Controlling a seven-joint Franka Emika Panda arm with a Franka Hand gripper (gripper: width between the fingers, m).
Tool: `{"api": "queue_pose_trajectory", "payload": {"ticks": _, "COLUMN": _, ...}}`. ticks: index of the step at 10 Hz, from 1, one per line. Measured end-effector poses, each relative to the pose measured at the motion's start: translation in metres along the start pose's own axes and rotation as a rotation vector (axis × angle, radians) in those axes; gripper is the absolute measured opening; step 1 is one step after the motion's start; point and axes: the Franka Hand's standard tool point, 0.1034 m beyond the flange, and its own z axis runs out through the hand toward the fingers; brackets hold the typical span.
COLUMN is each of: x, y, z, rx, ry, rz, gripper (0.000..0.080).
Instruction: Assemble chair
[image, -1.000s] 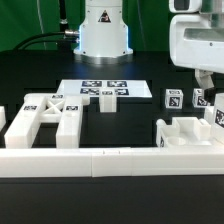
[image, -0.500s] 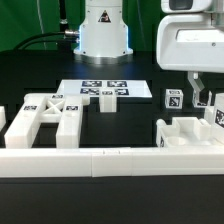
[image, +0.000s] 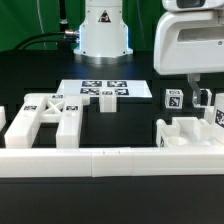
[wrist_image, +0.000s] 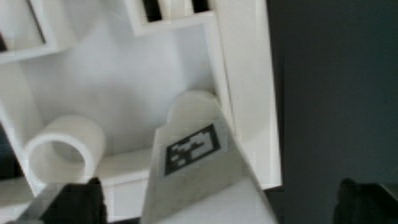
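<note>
**Gripper.** Your two-finger gripper (image: 201, 90) hangs over the black table (image: 140, 108), toward the edge on the exterior view's right. It sits under the large white wrist housing (image: 190, 40). The jaws stand spread wide and released, with nothing in them. In the wrist view the dark fingertips (wrist_image: 75, 203) sit far apart, and neither touches any part.

**Chair parts.** All lie loose and unjoined on the table.
- The glossy white X-braced plastic frame (image: 45, 115) lies flat toward the edge on the exterior view's left, with tags on its top face.
- A short tagged white square plastic post (image: 105, 103) stands near the middle, just beside the marker board (image: 100, 89).
- A short white square plastic post with a black-and-white tag (image: 173, 99) stands upright near the gripper, apart from it.
- Another tagged white post (image: 204, 98) stands close by the fingers. You cannot tell from this view whether they straddle it.
- The glossy white walled plastic seat slab (image: 185, 132) lies toward the corner on the exterior view's right, just behind the long low white rail (image: 90, 160). The rail runs along the table edge nearest the exterior camera.

**Wrist view.** A white tagged piece (wrist_image: 192, 150) lies below the open jaws, beside a rounded white peg (wrist_image: 63, 150).
</note>
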Motion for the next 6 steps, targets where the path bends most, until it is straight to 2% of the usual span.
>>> {"api": "queue_pose_trajectory", "payload": {"ticks": 2, "x": 0.0000, "y": -0.0005, "z": 0.0000, "rx": -0.034, "ry": 0.004, "rz": -0.147, "gripper": 0.0648}}
{"api": "queue_pose_trajectory", "payload": {"ticks": 3, "x": 0.0002, "y": 0.0014, "z": 0.0002, "rx": -0.039, "ry": 0.004, "rz": -0.201, "gripper": 0.0648}}
{"api": "queue_pose_trajectory", "payload": {"ticks": 4, "x": 0.0009, "y": 0.0052, "z": 0.0001, "rx": -0.039, "ry": 0.003, "rz": -0.242, "gripper": 0.0561}}
{"api": "queue_pose_trajectory", "payload": {"ticks": 5, "x": 0.0012, "y": 0.0078, "z": 0.0001, "rx": -0.040, "ry": 0.002, "rz": -0.249, "gripper": 0.0426}}
{"api": "queue_pose_trajectory", "payload": {"ticks": 6, "x": 0.0011, "y": 0.0076, "z": 0.0002, "rx": -0.039, "ry": 0.002, "rz": -0.248, "gripper": 0.0426}}
